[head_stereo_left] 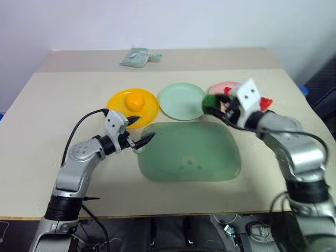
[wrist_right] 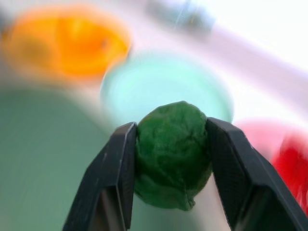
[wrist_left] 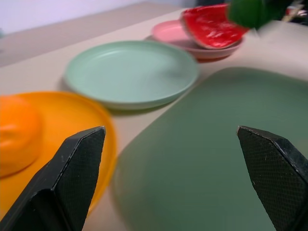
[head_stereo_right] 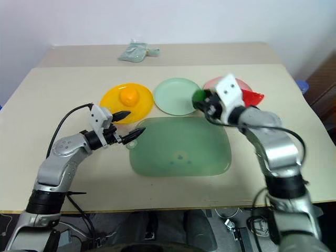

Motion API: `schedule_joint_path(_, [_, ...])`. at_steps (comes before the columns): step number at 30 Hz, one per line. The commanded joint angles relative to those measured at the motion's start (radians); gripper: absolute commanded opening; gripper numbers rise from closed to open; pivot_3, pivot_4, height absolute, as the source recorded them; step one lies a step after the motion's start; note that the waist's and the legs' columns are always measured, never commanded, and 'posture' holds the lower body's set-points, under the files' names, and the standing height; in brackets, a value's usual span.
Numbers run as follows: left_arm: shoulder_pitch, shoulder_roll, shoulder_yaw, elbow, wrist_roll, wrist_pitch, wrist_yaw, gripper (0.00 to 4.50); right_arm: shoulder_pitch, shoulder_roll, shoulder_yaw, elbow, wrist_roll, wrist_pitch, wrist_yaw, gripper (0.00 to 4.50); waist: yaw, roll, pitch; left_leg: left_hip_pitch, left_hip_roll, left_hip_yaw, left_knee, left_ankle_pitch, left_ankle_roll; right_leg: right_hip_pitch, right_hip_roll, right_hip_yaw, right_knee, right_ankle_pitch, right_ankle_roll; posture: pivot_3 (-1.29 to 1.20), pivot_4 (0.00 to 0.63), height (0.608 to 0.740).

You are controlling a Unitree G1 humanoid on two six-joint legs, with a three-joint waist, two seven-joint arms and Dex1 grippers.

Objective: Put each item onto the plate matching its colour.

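Observation:
My right gripper (wrist_right: 171, 163) is shut on the bumpy green vegetable (wrist_right: 172, 153), held in the air at the right rim of the mint green plate (head_stereo_left: 181, 101). The orange fruit (head_stereo_left: 135, 100) sits on the yellow plate (head_stereo_left: 149, 107). On the pink plate (wrist_left: 173, 34) lies the red watermelon wedge (wrist_left: 209, 26). My left gripper (head_stereo_left: 137, 131) stands open, with nothing between its fingers, between the yellow plate and the far left corner of the green board.
A large translucent green board (head_stereo_left: 189, 152) lies in front of the three plates. A small pale green pouch (head_stereo_left: 137, 56) rests near the table's far edge. Bare tabletop extends to the left and right of the board.

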Motion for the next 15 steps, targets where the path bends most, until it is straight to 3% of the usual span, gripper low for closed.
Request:
schedule_joint_path(1, [0.016,0.018,0.05,-0.018,0.006,-0.028,0.023,4.5,-0.135,0.112,0.059,0.27,-0.106,-0.084,-0.108,1.76,0.004,0.0,0.0,0.0,0.0,0.0,0.0,0.0,-0.001,0.0,0.0,0.0,0.0,0.0,0.0,0.0,0.15,0.74])
schedule_joint_path(4, [0.049,0.024,0.06,-0.056,0.001,-0.025,0.034,4.5,-0.204,0.169,0.064,0.448,-0.134,-0.172,-0.112,1.76,0.009,0.0,0.0,-0.002,-0.001,0.0,0.0,0.001,-0.001,-0.001,-0.001,-0.001,0.0,0.0,0.0,0.0,0.15,0.74])
schedule_joint_path(7, [0.081,0.02,0.065,-0.095,-0.002,-0.017,0.056,4.5,-0.215,0.177,0.054,0.515,-0.141,-0.271,-0.09,3.02,0.008,0.0,0.0,-0.006,-0.002,0.0,0.001,0.0,0.001,-0.003,-0.003,-0.001,0.001,0.0,0.0,0.0,0.15,0.74])
schedule_joint_path(10, [0.111,0.021,0.081,-0.119,-0.002,-0.011,0.085,4.5,-0.163,0.149,0.01,0.438,-0.12,-0.332,-0.069,4.43,0.002,0.0,0.0,-0.009,-0.003,0.0,0.002,-0.001,0.001,-0.006,-0.004,-0.001,0.002,0.0,0.001,0.0,0.15,0.74])
schedule_joint_path(15, [0.143,0.043,0.138,-0.081,0.038,-0.045,0.142,4.5,0.024,-0.002,-0.108,0.221,-0.036,-0.324,0.071,4.43,0.01,0.0,0.0,-0.009,-0.002,0.0,0.002,0.0,0.0,-0.007,-0.003,-0.002,0.001,0.0,0.001,0.0,0.15,0.74])
